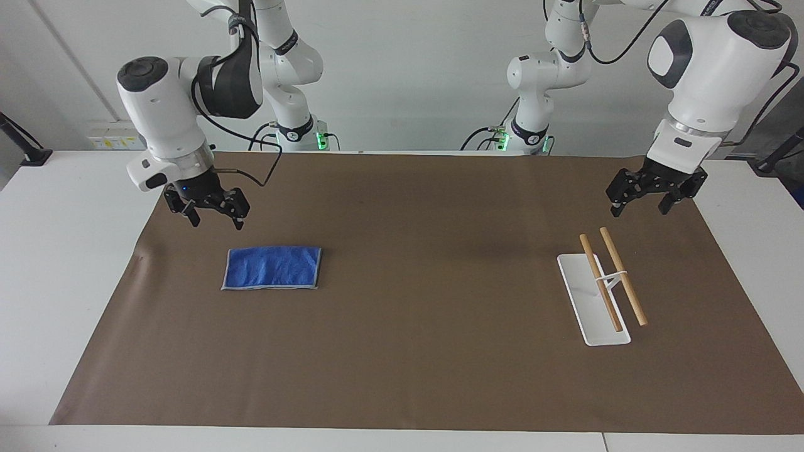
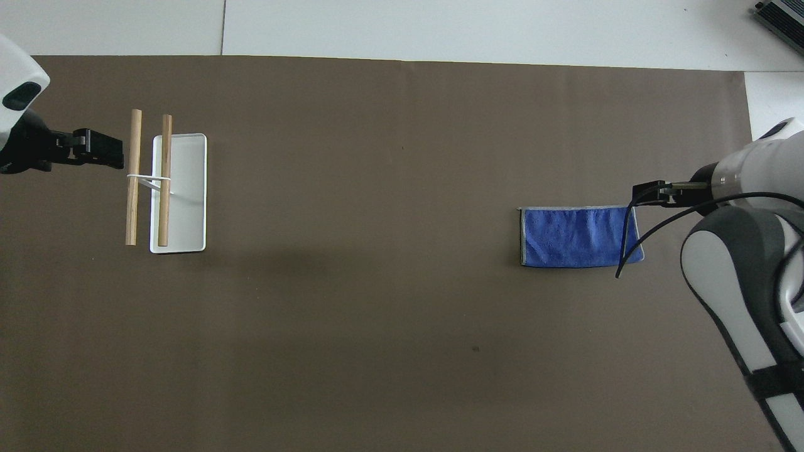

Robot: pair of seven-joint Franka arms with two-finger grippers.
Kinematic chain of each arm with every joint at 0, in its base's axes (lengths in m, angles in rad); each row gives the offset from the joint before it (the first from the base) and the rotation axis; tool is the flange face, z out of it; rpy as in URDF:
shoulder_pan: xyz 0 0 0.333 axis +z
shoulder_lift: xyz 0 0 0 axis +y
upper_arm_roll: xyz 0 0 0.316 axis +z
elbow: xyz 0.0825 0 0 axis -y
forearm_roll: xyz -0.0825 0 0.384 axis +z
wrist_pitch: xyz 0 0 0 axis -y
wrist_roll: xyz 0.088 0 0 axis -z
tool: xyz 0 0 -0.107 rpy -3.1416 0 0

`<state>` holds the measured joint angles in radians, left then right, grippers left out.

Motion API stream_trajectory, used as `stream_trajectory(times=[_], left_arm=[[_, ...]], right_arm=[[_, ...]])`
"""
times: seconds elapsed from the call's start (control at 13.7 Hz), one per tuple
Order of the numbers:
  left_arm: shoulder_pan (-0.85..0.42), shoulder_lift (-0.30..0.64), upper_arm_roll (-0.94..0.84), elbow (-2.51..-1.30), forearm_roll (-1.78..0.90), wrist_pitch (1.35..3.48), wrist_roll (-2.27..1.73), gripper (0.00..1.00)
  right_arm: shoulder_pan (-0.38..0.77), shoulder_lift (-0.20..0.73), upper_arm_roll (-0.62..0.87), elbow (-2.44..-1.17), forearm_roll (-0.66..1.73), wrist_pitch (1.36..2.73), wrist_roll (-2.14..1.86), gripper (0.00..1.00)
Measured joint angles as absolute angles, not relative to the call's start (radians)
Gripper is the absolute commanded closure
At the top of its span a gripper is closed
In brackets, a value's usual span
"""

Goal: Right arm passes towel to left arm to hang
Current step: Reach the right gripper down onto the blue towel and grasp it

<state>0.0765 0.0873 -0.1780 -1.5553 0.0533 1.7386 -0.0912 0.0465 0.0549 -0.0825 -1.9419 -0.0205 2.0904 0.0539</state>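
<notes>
The towel (image 1: 272,268) (image 2: 578,237), blue with light-grey edging, lies flat on the brown mat toward the right arm's end of the table. My right gripper (image 1: 216,221) (image 2: 650,191) hangs open and empty well above the mat, beside the towel's corner at that end, not touching it. Its black cable loops over the towel's edge in the overhead view. My left gripper (image 1: 637,209) (image 2: 94,149) waits open and empty in the air over the mat beside the hanging rack. The rack has a white base (image 1: 576,276) (image 2: 188,188) and two wooden rods (image 1: 622,276) (image 2: 132,176).
A brown mat (image 1: 427,326) covers most of the white table (image 1: 63,251). The wide stretch of mat between towel and rack holds nothing. A dark device (image 2: 782,16) sits at the table corner farthest from the robots, at the right arm's end.
</notes>
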Motion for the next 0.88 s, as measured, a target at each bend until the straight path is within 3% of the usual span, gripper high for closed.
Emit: stream_trajectory(times=[0.37, 0.88], left_arm=[[0.074, 0.087, -0.178, -1.555, 0.053, 1.74, -0.091, 0.0], [0.074, 0.086, -0.178, -1.556, 0.053, 1.741, -0.091, 0.0]], right_arm=[[0.047, 0.179, -0.076, -2.035, -0.006, 2.313, 0.013, 0.0], [0.071, 0.212, -0.074, -2.15, -0.006, 2.446, -0.038, 0.0]])
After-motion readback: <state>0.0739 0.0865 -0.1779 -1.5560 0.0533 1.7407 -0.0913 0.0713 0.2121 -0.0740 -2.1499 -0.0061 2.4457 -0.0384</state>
